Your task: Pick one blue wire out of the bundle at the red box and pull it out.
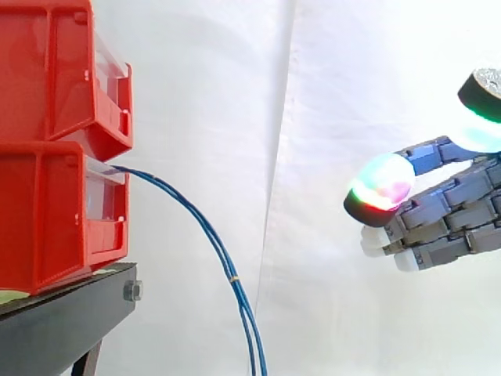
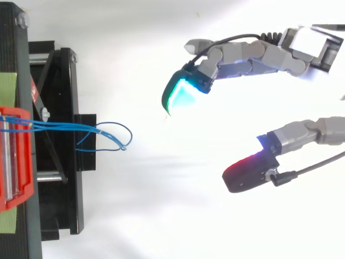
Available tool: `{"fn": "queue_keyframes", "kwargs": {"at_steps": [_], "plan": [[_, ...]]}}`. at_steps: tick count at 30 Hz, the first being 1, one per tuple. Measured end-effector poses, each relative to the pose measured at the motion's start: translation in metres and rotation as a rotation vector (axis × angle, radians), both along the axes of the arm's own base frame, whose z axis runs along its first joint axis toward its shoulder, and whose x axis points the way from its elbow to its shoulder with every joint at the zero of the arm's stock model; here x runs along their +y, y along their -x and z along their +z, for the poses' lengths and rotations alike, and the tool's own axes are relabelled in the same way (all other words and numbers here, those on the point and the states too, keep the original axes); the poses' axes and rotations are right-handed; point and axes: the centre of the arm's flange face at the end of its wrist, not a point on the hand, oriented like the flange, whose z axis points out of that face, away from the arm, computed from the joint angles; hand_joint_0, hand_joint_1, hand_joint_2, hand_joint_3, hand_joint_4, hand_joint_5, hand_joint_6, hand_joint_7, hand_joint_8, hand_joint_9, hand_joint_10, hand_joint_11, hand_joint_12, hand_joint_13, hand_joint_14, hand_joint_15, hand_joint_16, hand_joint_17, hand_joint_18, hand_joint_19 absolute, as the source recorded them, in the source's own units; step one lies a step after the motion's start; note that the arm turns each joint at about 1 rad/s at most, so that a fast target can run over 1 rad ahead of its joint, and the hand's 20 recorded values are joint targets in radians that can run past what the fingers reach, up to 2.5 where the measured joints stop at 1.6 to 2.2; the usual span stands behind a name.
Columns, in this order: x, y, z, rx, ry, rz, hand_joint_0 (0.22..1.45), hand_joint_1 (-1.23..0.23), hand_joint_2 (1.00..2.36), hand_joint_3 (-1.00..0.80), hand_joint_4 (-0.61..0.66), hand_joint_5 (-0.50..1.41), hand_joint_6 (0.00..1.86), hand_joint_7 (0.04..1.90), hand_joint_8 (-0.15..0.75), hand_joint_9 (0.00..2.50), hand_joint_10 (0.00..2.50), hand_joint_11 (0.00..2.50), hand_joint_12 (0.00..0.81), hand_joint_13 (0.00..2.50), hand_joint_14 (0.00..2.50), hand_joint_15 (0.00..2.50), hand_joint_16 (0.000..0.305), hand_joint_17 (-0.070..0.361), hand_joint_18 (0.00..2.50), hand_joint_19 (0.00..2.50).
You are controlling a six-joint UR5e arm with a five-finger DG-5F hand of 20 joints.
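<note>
Your robot hand [image 1: 458, 215] is hovering open, fingers spread and gripping nothing, well apart from the blue wires [image 1: 232, 278]. Those wires are hanging out of the lower red bin [image 1: 47, 219], drooping past the black stand [image 1: 70, 313].

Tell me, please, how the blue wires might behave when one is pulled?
Probably floppy: the wires sag in a curve from the red bin. Likely light, being so thin. A yellow tie seems to bind them, so neighbours may follow.
</note>
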Motion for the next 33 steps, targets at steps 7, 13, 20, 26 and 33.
{"fn": "queue_keyframes", "kwargs": {"at_steps": [7,13,20,26,33], "plan": [[0.008,-0.007,-0.014,0.002,0.041,-0.026,0.58,-0.81,1.01,-0.43,0.26,-0.12,0.5,1.02,0.254,0.55,0.01,0.15,0.353,0.18,0.0,0.11,0.061,0.138,0.01,0.28],[0.014,-0.015,-0.028,-0.02,0.046,-0.04,0.57,-0.8,1.0,-0.47,0.27,-0.12,0.5,1.02,0.254,0.55,0.01,0.15,0.356,0.19,0.0,0.11,0.062,0.139,0.01,0.28],[0.017,-0.029,-0.063,-0.032,0.049,-0.062,0.56,-0.79,1.0,-0.47,0.28,-0.12,0.5,1.02,0.26,0.58,0.01,0.16,0.359,0.2,0.01,0.11,0.062,0.14,0.02,0.29],[0.021,-0.045,-0.077,-0.044,0.054,-0.071,0.56,-0.78,1.0,-0.47,0.27,-0.11,0.5,1.01,0.261,0.58,0.01,0.16,0.359,0.2,0.0,0.11,0.062,0.14,0.03,0.29],[0.026,-0.069,-0.095,-0.04,0.058,-0.088,0.55,-0.77,1.0,-0.47,0.28,-0.11,0.5,1.01,0.261,0.58,0.01,0.17,0.359,0.21,0.0,0.12,0.062,0.139,0.03,0.3]]}}
